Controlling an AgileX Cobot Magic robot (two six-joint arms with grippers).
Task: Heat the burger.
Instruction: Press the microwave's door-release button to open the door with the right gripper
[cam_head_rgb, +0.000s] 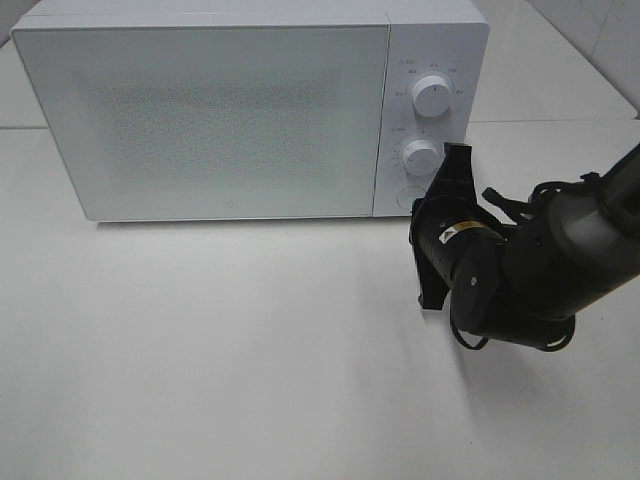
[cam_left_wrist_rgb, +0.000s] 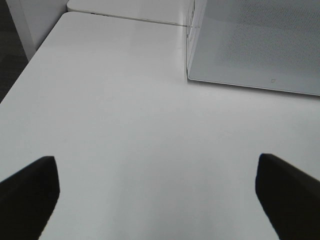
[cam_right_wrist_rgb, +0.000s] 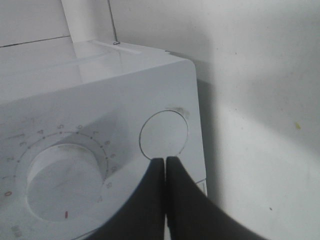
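Our right gripper is holding its two black fingers pressed flat together with nothing between them. Our left gripper is hovering with its fingers spread wide, empty.

We are working over a broad flat white table. The left gripper is hanging above the table, off the left front corner of the white box-shaped microwave oven. That oven is standing at the back of the table with its frosted grey door shut.

On the control panel at its right, the round white upper dial is sitting above the round white lower dial. Below them is the flush round white button. The right gripper's tips are pointing at the button's lower rim. We cannot tell whether they are touching it.

The burger is not showing in any view, so we cannot tell where it is.
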